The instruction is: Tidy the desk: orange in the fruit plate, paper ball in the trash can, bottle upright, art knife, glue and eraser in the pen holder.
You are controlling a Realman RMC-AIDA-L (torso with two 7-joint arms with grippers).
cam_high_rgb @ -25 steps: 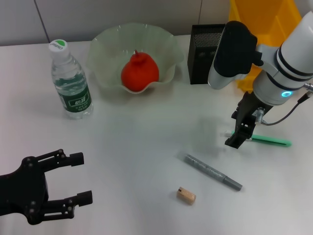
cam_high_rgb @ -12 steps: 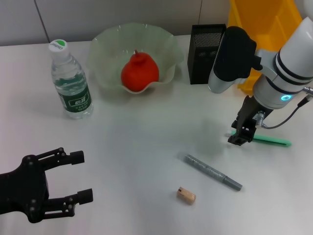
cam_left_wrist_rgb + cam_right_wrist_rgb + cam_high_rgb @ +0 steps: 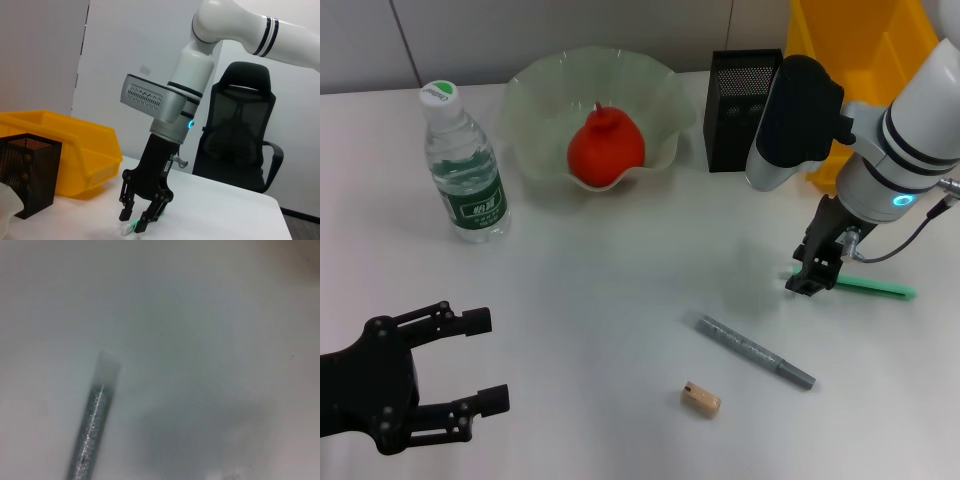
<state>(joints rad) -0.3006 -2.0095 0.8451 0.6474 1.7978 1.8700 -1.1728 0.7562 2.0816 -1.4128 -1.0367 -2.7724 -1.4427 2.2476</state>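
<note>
Nearest the robot, at about seven o'clock in the head view, the left gripper [image 3: 455, 370] hangs parked with its fingers spread apart and nothing between them. A little farther out, at five o'clock, the eraser [image 3: 701, 399] lies flat on the desk [image 3: 600, 270], and just beyond it the grey glitter stick [image 3: 754, 351], probably the glue, lies slantwise; its pale end also shows in the right wrist view [image 3: 95, 420].

At three o'clock the right gripper [image 3: 812, 281] stands low over the near end of the green knife [image 3: 872, 288], fingers parted on either side of that end and not closed. The left wrist view shows the same: the right gripper [image 3: 135, 224] with its tips down at the desk and the pale green end of the knife [image 3: 127, 229] between them.

The step in hand looks to be picking up the knife. To do it well, the fingers should straddle the thin handle squarely and reach right down to the desk before closing. Gripping so near the end may let the knife droop or swing, so lift it slowly.

Farther off, the pen holder [image 3: 740, 98] stands at one o'clock with the trash can [image 3: 860, 60] behind it. At eleven o'clock the orange [image 3: 606, 148] already sits in the fruit plate [image 3: 535, 95], and at ten o'clock the bottle [image 3: 465, 170] stands upright. I see no paper ball.
</note>
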